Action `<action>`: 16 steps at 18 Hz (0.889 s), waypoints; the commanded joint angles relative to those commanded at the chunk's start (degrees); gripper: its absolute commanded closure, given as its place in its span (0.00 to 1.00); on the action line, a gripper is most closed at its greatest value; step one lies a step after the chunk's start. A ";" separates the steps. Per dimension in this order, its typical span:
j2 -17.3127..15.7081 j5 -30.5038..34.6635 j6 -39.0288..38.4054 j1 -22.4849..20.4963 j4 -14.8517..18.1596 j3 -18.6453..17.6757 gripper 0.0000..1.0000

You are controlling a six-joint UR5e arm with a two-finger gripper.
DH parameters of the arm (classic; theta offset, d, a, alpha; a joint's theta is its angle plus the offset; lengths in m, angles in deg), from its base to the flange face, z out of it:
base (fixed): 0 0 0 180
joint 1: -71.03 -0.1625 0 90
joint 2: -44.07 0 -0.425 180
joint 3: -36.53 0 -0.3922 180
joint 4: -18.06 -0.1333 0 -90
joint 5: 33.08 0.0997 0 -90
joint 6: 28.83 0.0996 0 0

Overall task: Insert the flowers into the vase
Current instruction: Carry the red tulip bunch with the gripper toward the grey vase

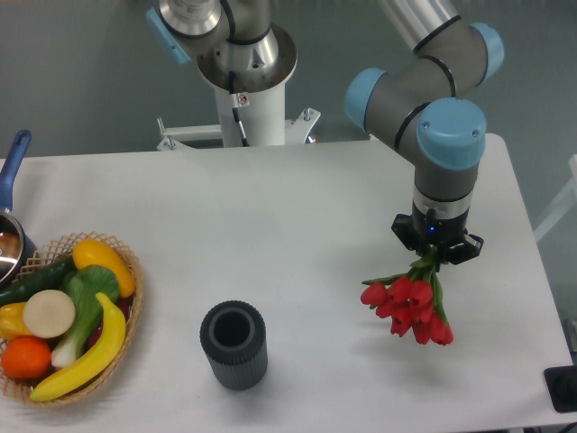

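Observation:
The flowers [410,307], a bunch of red tulip heads with short green stems, hang at the right of the table with the heads pointing down toward the front. My gripper [435,256] is shut on their stems from above; its fingers are mostly hidden under the wrist. The vase [233,345], a dark grey ribbed cylinder with an open round mouth, stands upright near the front middle of the table, well to the left of the flowers and apart from them.
A wicker basket [126,298] with toy fruit and vegetables sits at the front left. A pot with a blue handle [13,171] is at the left edge. The robot base [245,81] stands behind the table. A dark object [563,388] is at the right front corner.

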 joint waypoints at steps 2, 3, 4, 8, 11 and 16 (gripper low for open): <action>0.00 0.00 0.00 0.26 0.09 -0.17 1.00; -0.09 -0.09 0.00 0.53 0.09 -0.18 1.00; -0.09 -0.44 -0.09 1.05 0.09 -0.09 1.00; -1.75 -6.22 -4.38 1.23 -0.09 0.09 1.00; -2.90 -11.76 -9.22 1.58 -0.79 0.26 1.00; -2.90 -24.75 -17.73 3.43 -10.77 2.72 1.00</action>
